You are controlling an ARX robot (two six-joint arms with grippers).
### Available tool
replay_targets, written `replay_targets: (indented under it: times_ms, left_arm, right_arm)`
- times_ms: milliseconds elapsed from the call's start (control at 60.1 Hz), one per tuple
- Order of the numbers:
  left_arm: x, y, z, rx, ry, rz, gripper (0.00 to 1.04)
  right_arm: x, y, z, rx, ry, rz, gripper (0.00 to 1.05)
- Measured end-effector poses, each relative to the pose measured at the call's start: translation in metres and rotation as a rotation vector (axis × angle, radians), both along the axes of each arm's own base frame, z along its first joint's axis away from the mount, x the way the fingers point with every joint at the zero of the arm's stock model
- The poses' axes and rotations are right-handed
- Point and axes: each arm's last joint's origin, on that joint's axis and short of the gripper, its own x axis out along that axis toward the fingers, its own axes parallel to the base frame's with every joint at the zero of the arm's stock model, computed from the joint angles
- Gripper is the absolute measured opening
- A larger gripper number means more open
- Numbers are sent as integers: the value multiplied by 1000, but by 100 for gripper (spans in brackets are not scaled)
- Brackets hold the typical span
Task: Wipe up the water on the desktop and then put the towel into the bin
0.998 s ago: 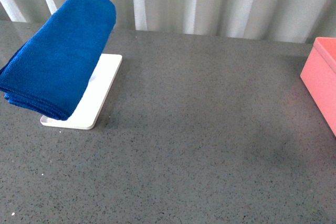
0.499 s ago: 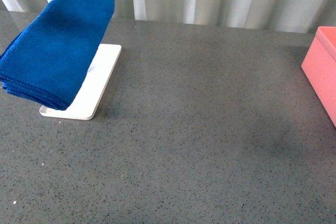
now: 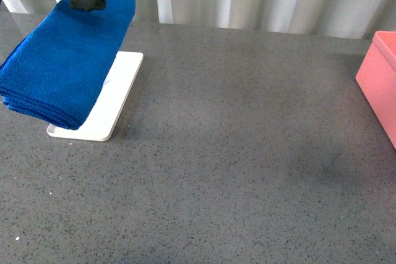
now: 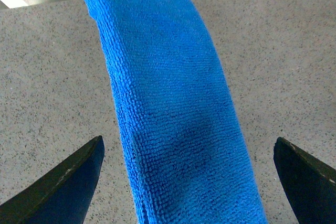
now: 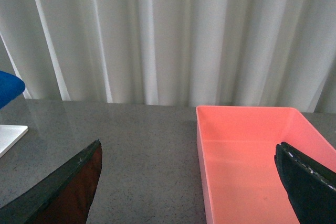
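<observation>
The towel (image 3: pixel 65 60) lay folded over the white tray (image 3: pixel 120 94) at the far left of the table (image 3: pixel 235 153). The left claw (image 4: pixel 187 145) hung above it, released, fingers wide on either side. The right claw (image 5: pixel 187 153) was released too, empty, near the bin (image 5: pixel 247 156).

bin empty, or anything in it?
Empty as far as visible: in the right wrist view the bin shows only bare pink floor and walls; its near end is out of frame.

Desktop (image 3: pixel 235 153) centre open; towel (image 3: pixel 62 66) blocks far left, bin (image 3: pixel 380 81) right edge.
</observation>
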Motion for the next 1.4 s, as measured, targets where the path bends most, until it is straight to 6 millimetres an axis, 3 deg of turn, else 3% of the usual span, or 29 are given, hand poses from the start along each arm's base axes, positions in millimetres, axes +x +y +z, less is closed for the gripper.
replay_targets:
  times_ms: [316,849,948,1082,1215,1398]
  left_arm:
    - [2,-7,-9,2,0,-12,98]
    - [3,-3,-21,29,42,5,5]
    - [3,-1,-17,-2,44,-3,4]
    - [1,2,0,-79,24,-25,4]
    - [-7,2,46,-196,-54,-60,4]
    - [-30,-13,90,-339,-131,-157,4]
  right_arm:
    - [0,0,0,1,0,0,98]
    - [0,0,0,2,0,0,98]
    - [0,0,0,2,0,0,98]
    - [0,0,0,2,0,0,98]
    - [0,0,0,2,0,0,98]
    - [0,0,0,2,0,0,98]
